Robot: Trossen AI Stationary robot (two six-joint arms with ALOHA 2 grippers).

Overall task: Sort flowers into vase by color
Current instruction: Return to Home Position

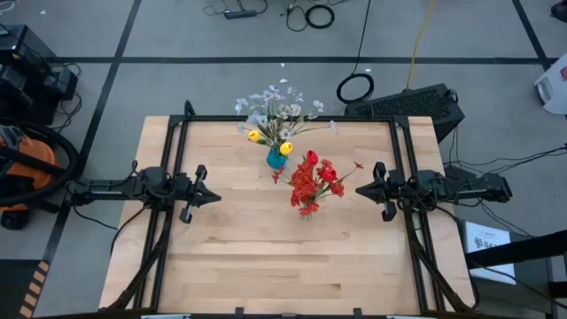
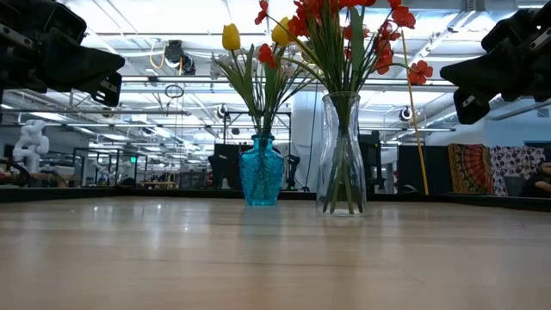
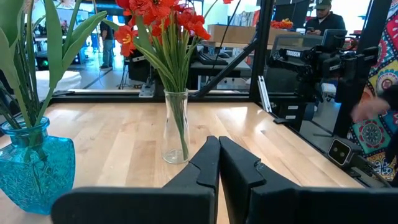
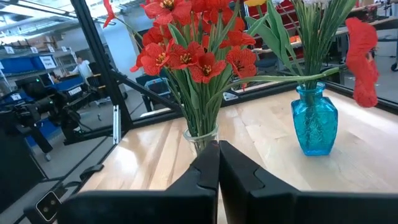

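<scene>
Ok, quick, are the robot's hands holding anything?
Left gripper: shut, empty, over the wooden table's left side.
Right gripper: shut, empty, over its right side.

Cropped by the low view's upper edge: tops of the red flowers [image 2: 303,21]. Hidden behind the right fingers [image 4: 205,174]: most of the clear vase [image 4: 200,138]. Cut by the left wrist view's edge: blue vase [image 3: 34,168]. Blurred beyond the bench [image 3: 124,130]: a person's arm [image 3: 372,111].

The near half of the bench [image 1: 266,266] is free, and both side strips too. In the far middle stand the blue vase [image 1: 276,159] and, just beside it, the clear vase [image 2: 343,155]; their flowers [image 1: 312,182] spread wide above, near the right tool [image 1: 360,189], while the left tool [image 1: 217,197] hangs well apart
</scene>
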